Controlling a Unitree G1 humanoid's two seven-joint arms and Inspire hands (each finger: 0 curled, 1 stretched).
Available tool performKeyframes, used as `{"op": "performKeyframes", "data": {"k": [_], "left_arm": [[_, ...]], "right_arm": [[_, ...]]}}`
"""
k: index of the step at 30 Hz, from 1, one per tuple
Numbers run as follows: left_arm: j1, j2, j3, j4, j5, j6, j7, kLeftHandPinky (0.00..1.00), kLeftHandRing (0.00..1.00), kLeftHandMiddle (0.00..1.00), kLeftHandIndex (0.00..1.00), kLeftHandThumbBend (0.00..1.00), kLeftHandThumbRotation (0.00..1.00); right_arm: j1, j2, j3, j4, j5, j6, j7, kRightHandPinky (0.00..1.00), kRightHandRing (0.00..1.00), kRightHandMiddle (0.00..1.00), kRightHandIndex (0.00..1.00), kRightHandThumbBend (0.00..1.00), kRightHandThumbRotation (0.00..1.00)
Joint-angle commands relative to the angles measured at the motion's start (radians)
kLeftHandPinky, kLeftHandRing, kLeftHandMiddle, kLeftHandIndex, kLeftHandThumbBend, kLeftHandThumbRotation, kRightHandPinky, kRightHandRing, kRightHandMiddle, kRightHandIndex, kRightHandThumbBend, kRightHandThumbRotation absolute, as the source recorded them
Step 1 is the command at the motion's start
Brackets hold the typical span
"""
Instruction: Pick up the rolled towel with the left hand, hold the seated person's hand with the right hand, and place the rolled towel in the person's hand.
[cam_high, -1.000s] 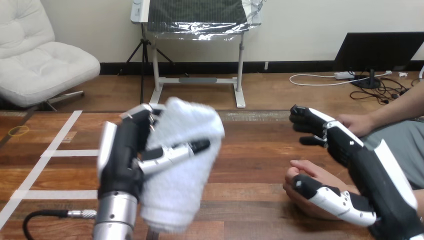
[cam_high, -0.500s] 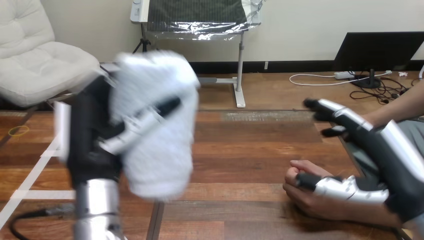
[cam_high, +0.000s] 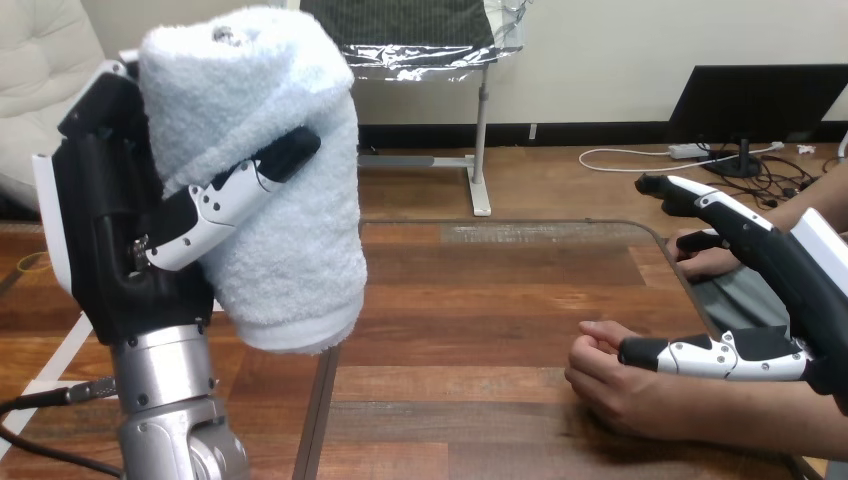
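Note:
The rolled towel (cam_high: 290, 190), pale blue and fluffy, stands upright and high above the table at the left. My left hand (cam_high: 115, 240) is shut on it, its thumb (cam_high: 230, 195) pressed across the roll's front. The person's hand (cam_high: 612, 385) rests on the table at the lower right, fingers loosely curled. My right hand (cam_high: 805, 285) is open beside it. Its thumb (cam_high: 705, 355) lies over the back of the person's hand, and its fingers (cam_high: 700, 205) stretch straight out above, apart from it.
A second hand of the person (cam_high: 708, 262) lies farther back at the table's right edge, behind my right fingers. The wooden table (cam_high: 480, 300) stretches between my two hands. White tape strips (cam_high: 60, 350) mark its left side.
My left hand has lifted the towel up and to the left, closer to the camera. My right hand has drawn back to the right, its thumb now resting over the person's hand.

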Motion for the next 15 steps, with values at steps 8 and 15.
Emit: {"op": "performKeyframes", "data": {"k": [8, 15], "left_arm": [[-0.049, -0.030, 0.006, 0.020, -0.022, -0.017, -0.008, 0.18, 0.25, 0.33, 0.37, 0.45, 0.00], [-0.050, -0.024, 0.010, 0.035, -0.030, -0.031, -0.018, 0.18, 0.26, 0.33, 0.37, 0.47, 0.00]], "right_arm": [[-0.082, -0.112, -0.029, 0.055, -0.013, 0.024, 0.061, 0.87, 0.90, 0.91, 0.90, 0.99, 0.23], [-0.097, -0.162, -0.029, 0.068, -0.025, 0.067, 0.093, 0.88, 0.89, 0.90, 0.90, 1.00, 0.20]]}}
